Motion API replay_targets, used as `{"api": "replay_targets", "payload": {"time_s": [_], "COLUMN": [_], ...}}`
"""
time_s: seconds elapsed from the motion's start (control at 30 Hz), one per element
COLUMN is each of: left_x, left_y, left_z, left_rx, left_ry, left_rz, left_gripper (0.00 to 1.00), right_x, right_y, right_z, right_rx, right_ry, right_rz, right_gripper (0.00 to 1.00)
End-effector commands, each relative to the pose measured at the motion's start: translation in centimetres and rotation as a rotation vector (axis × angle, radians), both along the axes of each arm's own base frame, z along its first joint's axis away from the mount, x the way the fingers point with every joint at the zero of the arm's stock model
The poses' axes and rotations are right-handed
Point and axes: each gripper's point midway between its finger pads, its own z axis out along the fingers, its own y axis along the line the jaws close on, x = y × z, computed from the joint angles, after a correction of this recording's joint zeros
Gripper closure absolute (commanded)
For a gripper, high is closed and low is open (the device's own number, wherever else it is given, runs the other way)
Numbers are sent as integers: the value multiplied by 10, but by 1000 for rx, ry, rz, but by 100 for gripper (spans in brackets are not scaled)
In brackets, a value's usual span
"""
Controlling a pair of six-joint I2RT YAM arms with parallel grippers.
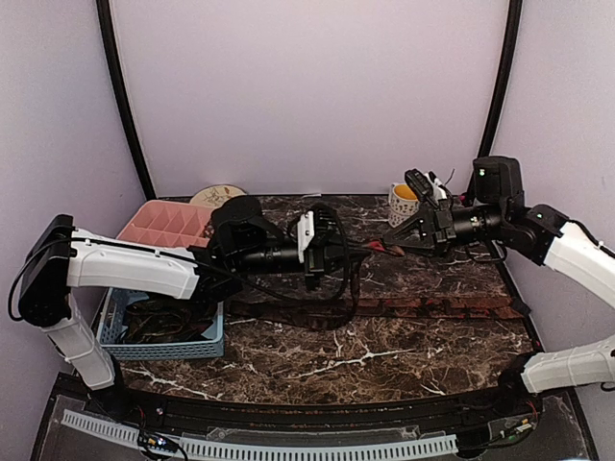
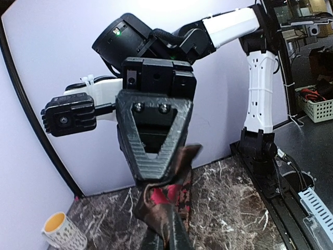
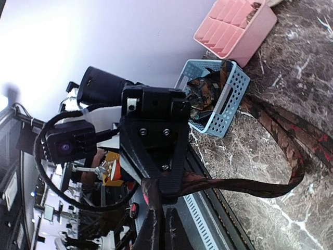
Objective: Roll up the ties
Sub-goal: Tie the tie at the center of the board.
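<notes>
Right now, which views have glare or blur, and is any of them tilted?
Top external: even light, but the dark tie blends into the marble table. Left wrist: wall glare at top, near tie soft. Right wrist: scene rolled sideways, wall washed out white.

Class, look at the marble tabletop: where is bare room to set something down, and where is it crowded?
Free: the front marble between the tie, the blue basket and the near edge. Crowded: left, basket and pink tray.
</notes>
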Motion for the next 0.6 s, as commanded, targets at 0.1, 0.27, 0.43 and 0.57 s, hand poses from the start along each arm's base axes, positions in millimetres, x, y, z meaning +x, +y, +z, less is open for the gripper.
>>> {"api": "replay_targets", "payload": {"time_s": [0.1,0.27,0.43,0.57], "left_x": [35,78,103,107], "left_y": [-17,-43,-56,-45], "left_z": [-49,-125,-172,-188], "left_rx": [233,477,578,628], "left_ry": [250,455,585,599], "left_rz": [132,301,417,473], "left_gripper": [100,100,100,100], "right_x": [84,100,100,107], "right_y": [-99,-165,-182,-165], "right_z": [-78,-129,-183,-197], "right_rx": [-178,-260,-392,-372], "right_ry": [137,233,266,253], "right_rz": [-488,-720,-759,-709], "right_gripper": [64,65,72,74]}}
